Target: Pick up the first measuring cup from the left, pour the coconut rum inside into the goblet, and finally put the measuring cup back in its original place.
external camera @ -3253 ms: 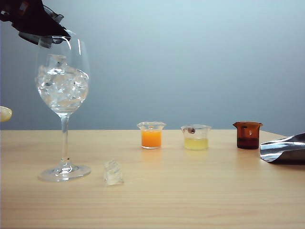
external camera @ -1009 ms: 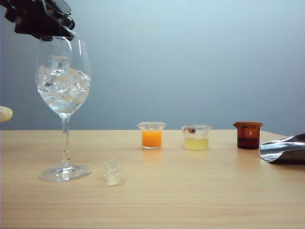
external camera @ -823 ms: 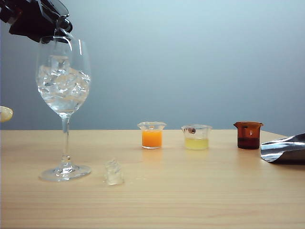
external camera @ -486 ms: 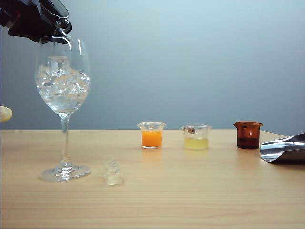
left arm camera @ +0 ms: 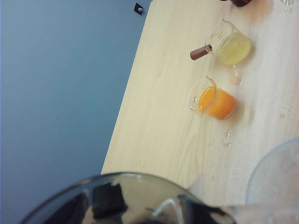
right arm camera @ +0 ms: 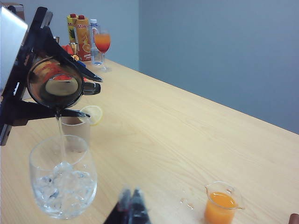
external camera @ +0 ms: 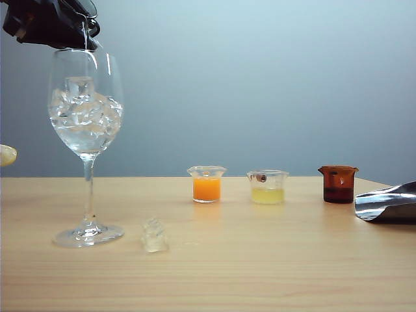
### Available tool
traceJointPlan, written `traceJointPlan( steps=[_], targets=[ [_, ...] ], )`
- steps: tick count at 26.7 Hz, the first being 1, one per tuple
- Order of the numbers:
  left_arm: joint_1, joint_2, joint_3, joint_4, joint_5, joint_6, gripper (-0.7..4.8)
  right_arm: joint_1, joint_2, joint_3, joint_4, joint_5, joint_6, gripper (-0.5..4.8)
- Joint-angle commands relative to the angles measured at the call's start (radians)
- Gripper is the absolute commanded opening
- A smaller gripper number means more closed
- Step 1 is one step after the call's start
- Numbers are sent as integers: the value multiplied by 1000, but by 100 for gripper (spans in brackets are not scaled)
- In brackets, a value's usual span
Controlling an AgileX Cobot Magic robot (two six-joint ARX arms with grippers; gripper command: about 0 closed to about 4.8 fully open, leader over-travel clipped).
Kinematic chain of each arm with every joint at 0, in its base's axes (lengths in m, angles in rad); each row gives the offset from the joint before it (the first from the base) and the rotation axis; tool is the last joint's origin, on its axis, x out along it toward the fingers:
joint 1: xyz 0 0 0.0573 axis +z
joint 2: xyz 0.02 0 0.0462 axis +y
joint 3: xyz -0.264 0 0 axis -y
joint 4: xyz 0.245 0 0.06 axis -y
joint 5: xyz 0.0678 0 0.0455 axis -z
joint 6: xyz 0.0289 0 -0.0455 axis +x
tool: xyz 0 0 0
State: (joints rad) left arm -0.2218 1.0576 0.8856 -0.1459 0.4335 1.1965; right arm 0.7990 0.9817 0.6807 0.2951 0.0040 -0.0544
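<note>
My left gripper [external camera: 62, 26] hangs above the goblet [external camera: 86, 123] at the far left, shut on the smoky grey measuring cup [right arm camera: 55, 85]. The cup is tipped on its side with its spout over the goblet's rim. Coconut rum [right arm camera: 60, 135] falls in a thin clear stream onto the ice cubes in the goblet [right arm camera: 63, 182]. In the left wrist view the cup's rim [left arm camera: 126, 179] fills the near edge, with a dark finger pad [left arm camera: 107, 200] showing through it. My right gripper [right arm camera: 131, 205] is high above the table, its fingertips together and nothing between them.
An orange cup [external camera: 207, 184], a pale yellow cup [external camera: 267, 187] and an amber cup [external camera: 338, 184] stand in a row at the back. A loose ice cube [external camera: 155, 235] lies by the goblet's foot. A shiny metal piece [external camera: 387, 203] is at the right edge. A lemon slice [right arm camera: 93, 114] lies behind.
The left gripper has rolled a little further and the measuring cup tips more steeply; a thin stream now shows at its spout. The cups and the right side are unchanged.
</note>
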Motion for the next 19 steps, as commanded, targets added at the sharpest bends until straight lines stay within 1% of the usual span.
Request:
traceJointPlan(
  steps=[1, 6, 14, 18, 19],
  targets=[
    [-1, -5, 5, 21, 4, 9, 234, 0, -2, 8, 17, -3, -4, -9],
    [-1, -5, 5, 21, 3, 63, 234, 0, -2, 8, 17, -3, -3, -9],
    [-1, -5, 5, 21, -8, 112, 233, 0, -2, 8, 17, -3, -3, -9],
    [-1, -5, 5, 29, -12, 117, 233, 0, -2, 8, 17, -3, -3, -9],
    [-1, -5, 5, 31, -14, 131, 232, 0, -2, 8, 17, -3, -3, -9]
  ],
)
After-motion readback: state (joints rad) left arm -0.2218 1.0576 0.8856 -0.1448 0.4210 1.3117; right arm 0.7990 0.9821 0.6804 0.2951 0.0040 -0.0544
